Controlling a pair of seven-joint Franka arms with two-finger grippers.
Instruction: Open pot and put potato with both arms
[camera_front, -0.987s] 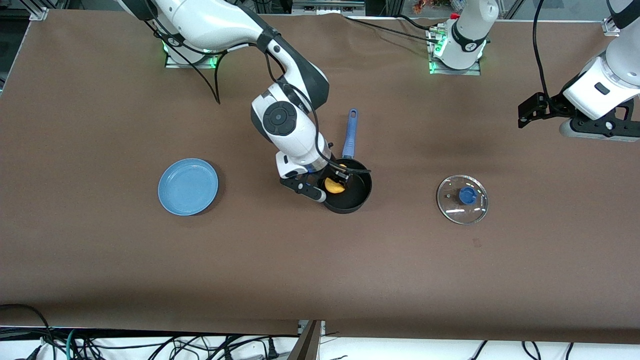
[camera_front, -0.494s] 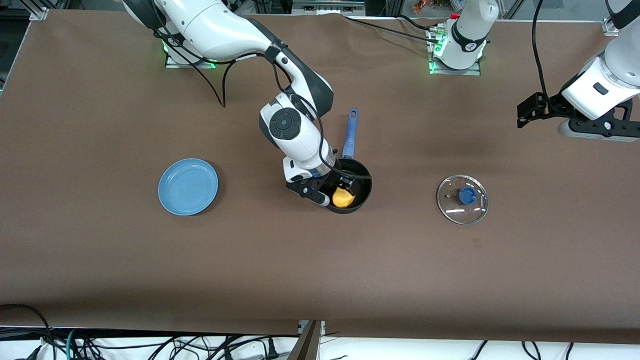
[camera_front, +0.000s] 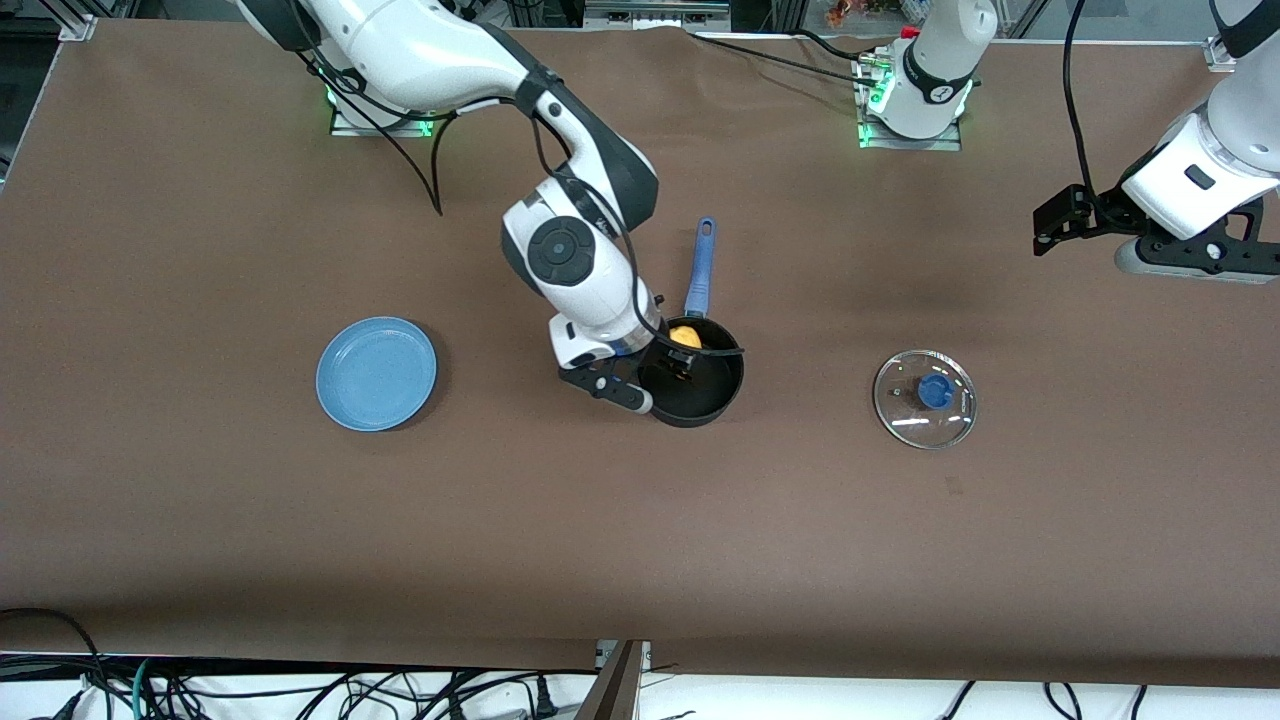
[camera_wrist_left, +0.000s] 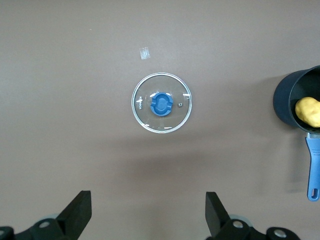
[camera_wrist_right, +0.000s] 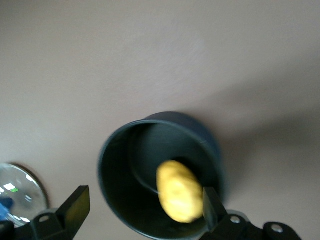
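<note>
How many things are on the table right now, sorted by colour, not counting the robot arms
Blue: 1, the plate
Black with a blue handle: 1, the pot
Clear glass with a blue knob: 1, the lid
Yellow-orange: 1, the potato, lying in the pot
Total: 4

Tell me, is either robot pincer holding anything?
No. The right pincer is open over the small black saucepan, the yellow potato lying inside. The left pincer hangs open, empty.
</note>
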